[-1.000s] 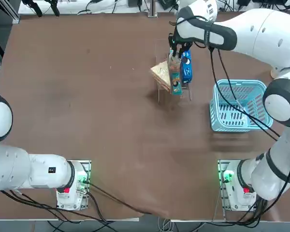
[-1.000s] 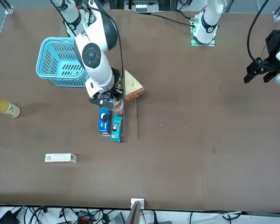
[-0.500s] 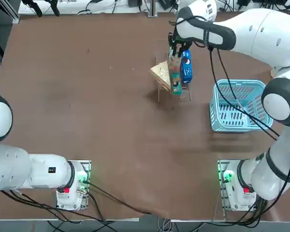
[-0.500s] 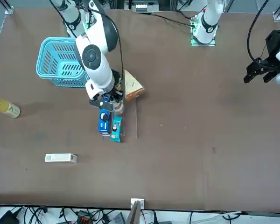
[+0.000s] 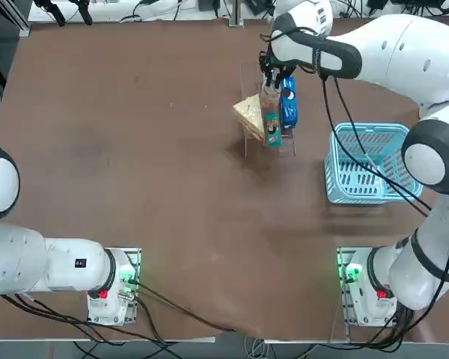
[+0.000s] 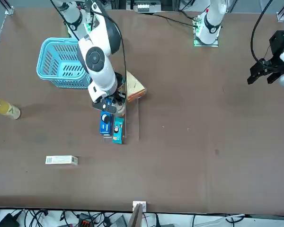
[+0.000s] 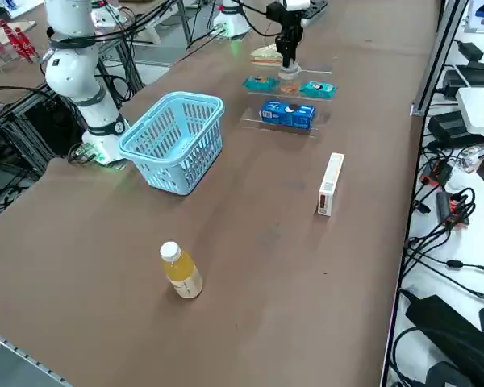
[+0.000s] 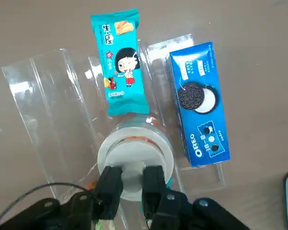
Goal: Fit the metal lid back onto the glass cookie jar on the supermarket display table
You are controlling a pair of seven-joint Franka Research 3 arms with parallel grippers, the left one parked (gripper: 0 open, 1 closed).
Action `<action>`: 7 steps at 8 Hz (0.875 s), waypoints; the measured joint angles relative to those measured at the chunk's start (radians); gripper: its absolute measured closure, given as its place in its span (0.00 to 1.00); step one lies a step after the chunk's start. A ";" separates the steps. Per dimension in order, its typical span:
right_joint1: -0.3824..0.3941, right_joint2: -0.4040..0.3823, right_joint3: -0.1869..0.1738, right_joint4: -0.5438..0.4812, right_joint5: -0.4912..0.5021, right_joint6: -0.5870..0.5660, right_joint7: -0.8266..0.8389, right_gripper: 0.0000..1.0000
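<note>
In the right wrist view the metal lid (image 8: 134, 154) lies flat over the mouth of the glass cookie jar (image 8: 158, 134), and my right gripper (image 8: 133, 184) is shut on the lid's centre from above. The jar stands upright on a clear plastic stand (image 8: 48, 100) beside a teal snack packet (image 8: 119, 62) and a blue cookie box (image 8: 201, 103). From overhead, the right gripper (image 5: 269, 78) hangs over the jar (image 5: 269, 97) at the far middle of the supermarket display table (image 5: 135, 149). The arm hides most of the jar in the front view.
A wrapped sandwich (image 5: 248, 114) leans at the stand's left. A light-blue basket (image 5: 370, 164) sits to the right of the stand. A yellow drink bottle (image 7: 181, 272) and a white carton (image 7: 331, 184) lie farther off on the robot's right side.
The right arm has shifted very slightly over the jar, keeping the lid in its grip. Nothing else on the table has moved.
</note>
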 joint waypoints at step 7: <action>0.011 0.011 0.000 0.002 -0.020 0.005 0.027 0.74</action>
